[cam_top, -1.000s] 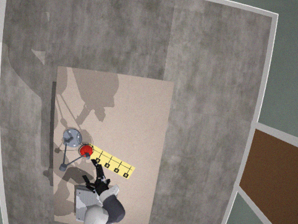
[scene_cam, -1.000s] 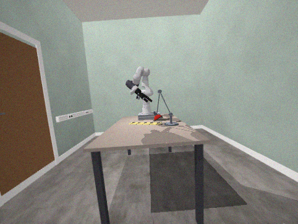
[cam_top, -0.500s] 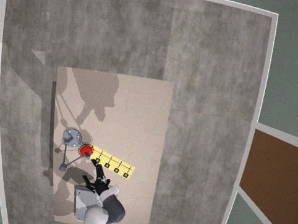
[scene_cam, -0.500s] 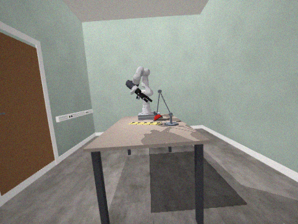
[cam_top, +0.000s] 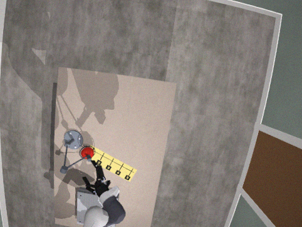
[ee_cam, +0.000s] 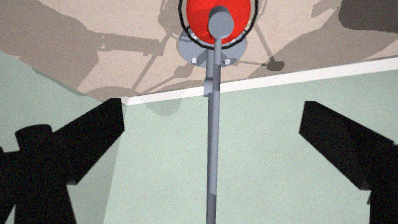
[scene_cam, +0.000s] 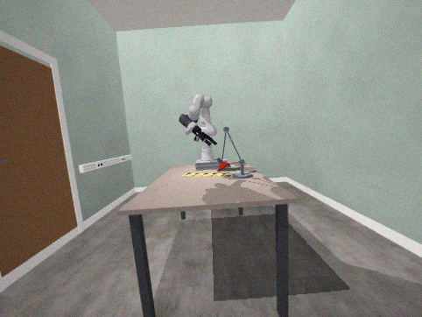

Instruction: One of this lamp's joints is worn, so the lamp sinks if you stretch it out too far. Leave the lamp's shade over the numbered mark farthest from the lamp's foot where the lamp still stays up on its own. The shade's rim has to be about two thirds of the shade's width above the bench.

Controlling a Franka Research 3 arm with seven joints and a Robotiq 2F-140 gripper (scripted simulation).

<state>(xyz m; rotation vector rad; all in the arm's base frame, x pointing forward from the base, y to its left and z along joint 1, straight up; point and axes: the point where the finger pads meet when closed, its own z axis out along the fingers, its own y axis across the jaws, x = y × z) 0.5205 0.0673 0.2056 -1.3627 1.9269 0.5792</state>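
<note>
The lamp has a round grey foot (cam_top: 73, 139) on the bench and thin grey arms folded up to an elbow joint (scene_cam: 226, 130). Its red shade (cam_top: 86, 152) hangs low next to the foot, at the near end of the yellow strip (cam_top: 114, 165) with several numbered marks. The shade also shows in the side view (scene_cam: 223, 165) and at the top of the wrist view (ee_cam: 217, 20). My gripper (cam_top: 95, 167) is open and empty, just beside the shade above the strip's first marks. In the wrist view the lamp's arm rod (ee_cam: 214, 140) runs between my two spread fingers without touching them.
My arm's base (cam_top: 91, 204) stands at the bench's near edge, close to the strip. The lamp's elbow joint (cam_top: 63, 169) juts toward the bench's left edge. A brown door (scene_cam: 26, 162) is in the left wall.
</note>
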